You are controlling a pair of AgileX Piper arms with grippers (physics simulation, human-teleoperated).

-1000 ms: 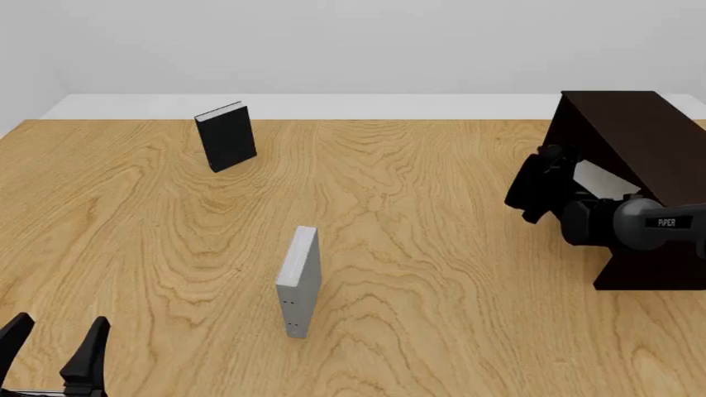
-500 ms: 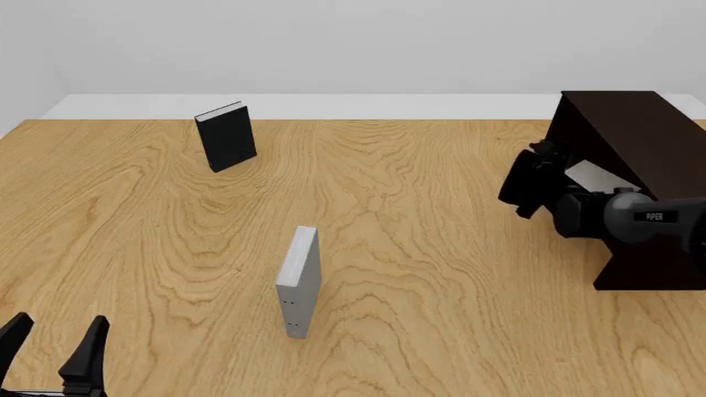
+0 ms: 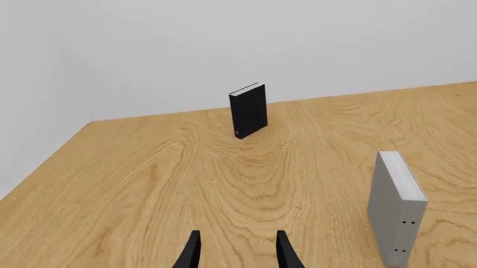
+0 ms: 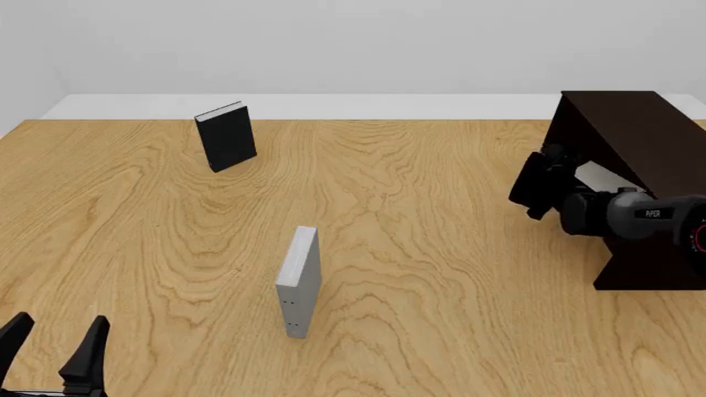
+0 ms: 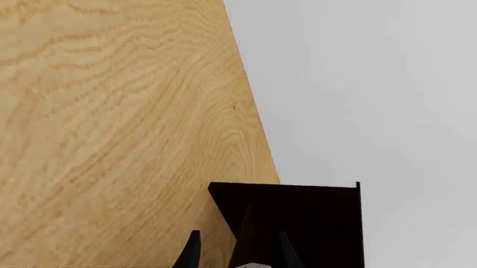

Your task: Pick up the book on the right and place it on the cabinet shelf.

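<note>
Light grey book (image 4: 601, 175) — tilted inside the dark cabinet — its underside against the cabinet shelf (image 4: 634, 186).

Near-black brown cabinet (image 4: 646, 141); light grey book (image 4: 601, 175); woodgrain table (image 4: 419, 248).

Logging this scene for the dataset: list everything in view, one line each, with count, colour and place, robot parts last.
Table: one, light wood grain, under everything.
Black book: one, black cover, upright, far left.
Grey book with spine dots: one, light grey, upright, near centre.
Grey book in cabinet: one, light grey, partly hidden inside the cabinet opening.
Cabinet: one, very dark brown, right edge of the table.
Left gripper: one, black, fingers apart, near left corner.
Right gripper: one, black, at the cabinet opening; finger state unclear.
</note>
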